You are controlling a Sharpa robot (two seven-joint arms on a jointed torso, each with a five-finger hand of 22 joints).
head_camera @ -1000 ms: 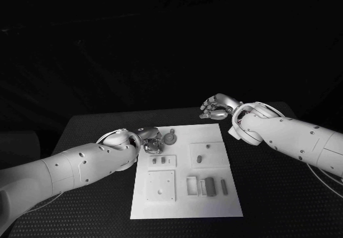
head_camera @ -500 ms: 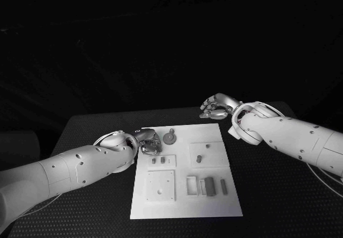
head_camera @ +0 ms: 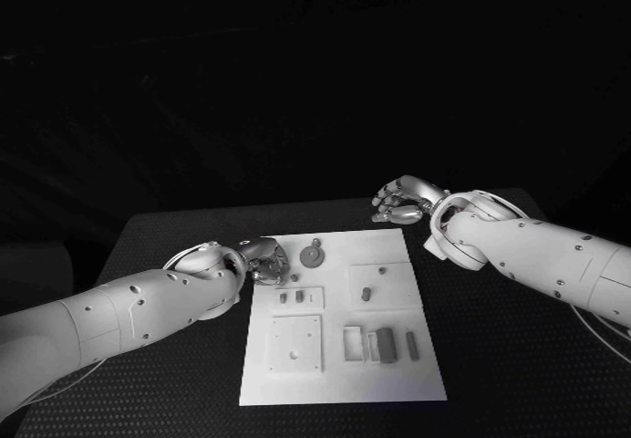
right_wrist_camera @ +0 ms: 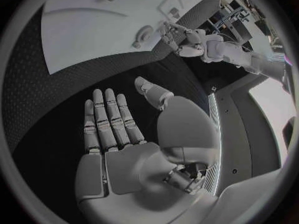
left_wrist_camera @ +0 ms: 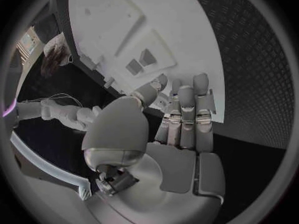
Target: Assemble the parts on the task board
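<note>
The white task board [head_camera: 345, 370] lies in the middle of the black table. On it lie a round grey part [head_camera: 312, 255] near the far left corner, a small part [head_camera: 367, 293] on a raised square, and grey blocks [head_camera: 389, 345] toward the near right. My left hand [head_camera: 264, 260] hovers at the board's far left edge, beside the round part. In the left wrist view its fingers [left_wrist_camera: 187, 119] are partly curled, with nothing in them, toward the board [left_wrist_camera: 187, 40]. My right hand [head_camera: 402, 203] is past the board's far right corner. Its fingers [right_wrist_camera: 109, 122] are straight and empty over the table.
Bare black table runs along both long sides of the board and in front of it. The right wrist view shows the board [right_wrist_camera: 81, 35], the round part [right_wrist_camera: 144, 35] and my left hand [right_wrist_camera: 186, 41] beyond it.
My left hand has drawn back slightly to the left, away from the round part. My right hand has shifted a little to the right and nearer.
</note>
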